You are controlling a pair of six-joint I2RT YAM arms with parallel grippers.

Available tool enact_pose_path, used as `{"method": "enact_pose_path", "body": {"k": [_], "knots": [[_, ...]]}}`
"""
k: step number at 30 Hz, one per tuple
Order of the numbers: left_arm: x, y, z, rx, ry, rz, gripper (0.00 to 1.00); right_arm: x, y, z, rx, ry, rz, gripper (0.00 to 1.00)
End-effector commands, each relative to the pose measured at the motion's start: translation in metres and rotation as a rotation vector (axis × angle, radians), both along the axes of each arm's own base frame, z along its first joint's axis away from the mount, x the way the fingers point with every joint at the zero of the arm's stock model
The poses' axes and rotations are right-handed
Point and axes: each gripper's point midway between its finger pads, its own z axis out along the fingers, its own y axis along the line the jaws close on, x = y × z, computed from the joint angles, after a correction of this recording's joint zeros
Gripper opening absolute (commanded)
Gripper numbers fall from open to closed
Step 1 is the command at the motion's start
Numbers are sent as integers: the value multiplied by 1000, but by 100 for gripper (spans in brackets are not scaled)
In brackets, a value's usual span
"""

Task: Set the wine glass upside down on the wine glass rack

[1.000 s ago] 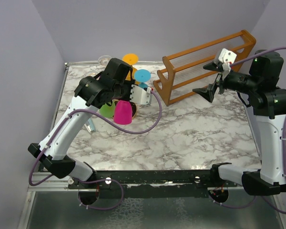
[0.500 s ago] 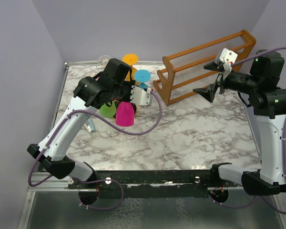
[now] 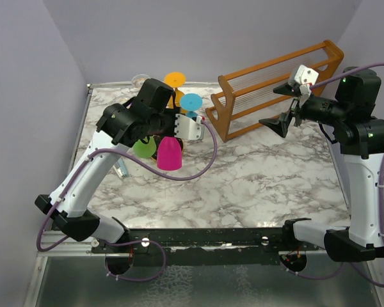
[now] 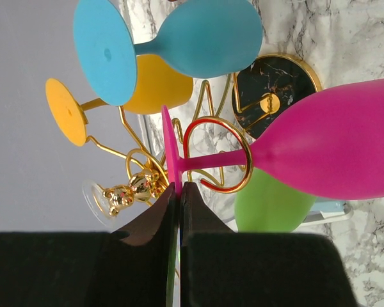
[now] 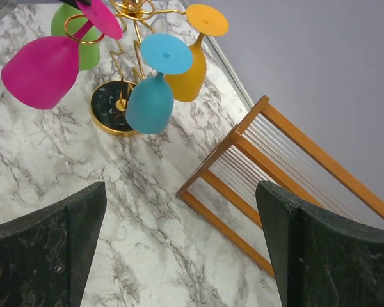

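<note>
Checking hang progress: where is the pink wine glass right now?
Top view, left side of the table: the pink wine glass hangs bowl-down at the wine glass rack, beside the green glass, its foot pinched by the left gripper.

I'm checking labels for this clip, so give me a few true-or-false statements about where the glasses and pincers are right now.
1. The left pincer is shut on the pink glass's foot. True.
2. The pink glass's stem lies in a ring of the gold rack. True.
3. The right pincer holds the blue glass. False: it is open and empty, near the wooden rack; the blue glass hangs on the gold rack.
4. The yellow glass sits in the wooden rack. False: it hangs foot-up on the gold rack.
</note>
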Motion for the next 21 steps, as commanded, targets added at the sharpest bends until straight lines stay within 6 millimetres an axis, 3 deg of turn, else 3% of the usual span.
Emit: {"method": "enact_pose_path", "body": {"k": [1, 21], "knots": [[-11, -1, 2, -38, 18, -7, 4, -3, 1, 2, 10, -8, 19, 100], [-12, -6, 15, -21, -27, -55, 4, -4, 0, 0, 11, -6, 19, 100]]}}
